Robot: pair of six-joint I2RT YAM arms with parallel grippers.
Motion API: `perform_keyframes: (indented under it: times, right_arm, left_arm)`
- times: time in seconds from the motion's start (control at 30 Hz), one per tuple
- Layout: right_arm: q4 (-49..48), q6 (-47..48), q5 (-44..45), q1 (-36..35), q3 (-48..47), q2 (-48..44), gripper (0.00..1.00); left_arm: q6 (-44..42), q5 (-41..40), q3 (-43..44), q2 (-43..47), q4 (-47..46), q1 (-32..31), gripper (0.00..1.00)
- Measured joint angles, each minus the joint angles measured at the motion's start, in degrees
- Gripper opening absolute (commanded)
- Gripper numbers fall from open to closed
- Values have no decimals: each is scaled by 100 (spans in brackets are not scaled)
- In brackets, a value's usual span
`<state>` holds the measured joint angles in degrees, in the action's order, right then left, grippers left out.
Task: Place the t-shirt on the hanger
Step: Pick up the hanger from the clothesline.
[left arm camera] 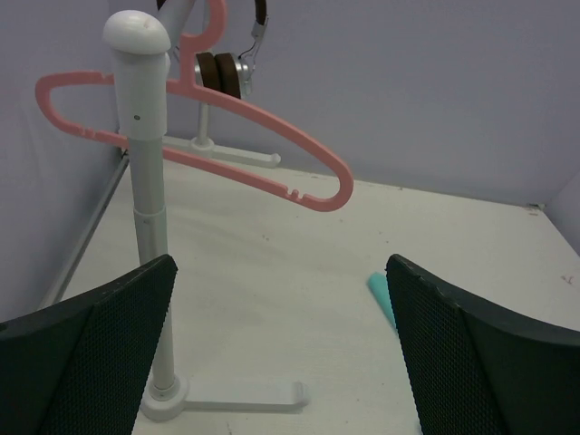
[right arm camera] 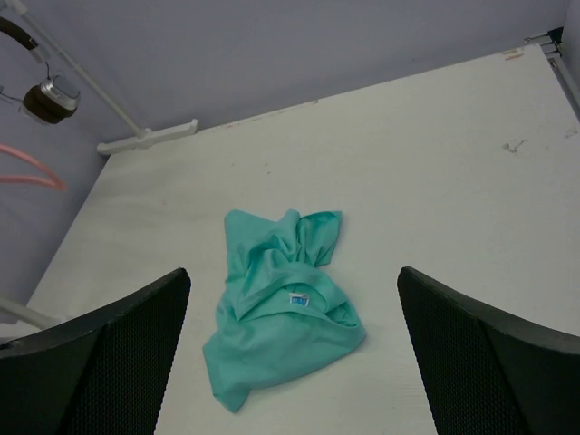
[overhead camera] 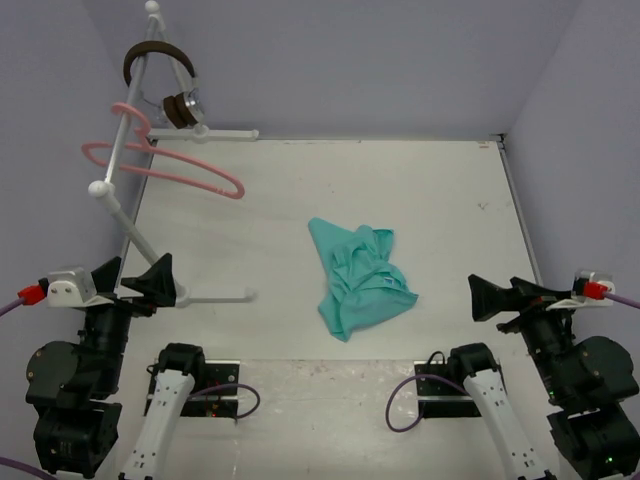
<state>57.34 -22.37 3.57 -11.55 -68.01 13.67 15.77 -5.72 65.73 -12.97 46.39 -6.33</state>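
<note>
T-shirt (overhead camera: 360, 278): teal-green, crumpled in a loose heap on the table (overhead camera: 450, 200), about mid-table and slightly towards the right arm's side. It is not spread flat, and the folds overlap. In the right wrist view a small label (right arm camera: 299, 298) shows at the neck opening. Nothing is touching the shirt. Hanger (left arm camera: 272, 124): pink and bare, hung by its hook on the white tubular rack (overhead camera: 118, 140) at the far left of the table. Its triangular frame sticks out over the table surface, well apart from the shirt. Brown headphones (overhead camera: 180, 105) hang on the same rack, higher up and further back than the hanger. Left tool (left arm camera: 281, 335): fingers spread apart and empty. It sits high at the near left, with the rack's upright pole just ahead of its left finger and the rack's white foot below. One teal edge of the shirt is visible beside its right finger. Right tool (right arm camera: 294, 353): fingers spread apart and empty. It is at the near right edge, aimed towards the shirt but clear of it.
</note>
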Motion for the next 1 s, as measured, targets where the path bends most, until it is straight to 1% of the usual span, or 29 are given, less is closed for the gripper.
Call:
perform_keyframes:
  times: [0.2,0.37,0.63,0.77,0.87,1.0]
  right_arm:
    - [-117,-13,0,0,189,-22,99]
    - [-245,-13,-25,0,409,-96,99]
    - [-285,-17,-54,0,640,-9,99]
    - [-302,-29,-75,0,680,44,99]
    - [-351,-55,-158,0,727,64,99]
    - [-442,-64,-189,0,789,103,99]
  left_arm:
    - [114,25,-1,-167,8,0,100]
    - [281,199,-71,-252,4,0,100]
    - [854,1325,-177,-104,-245,2,100]
    - [924,1753,-174,-145,-407,7,100]
    - [863,2002,-136,-560,-461,114,100]
    - [752,2279,-126,-1463,-564,223,100]
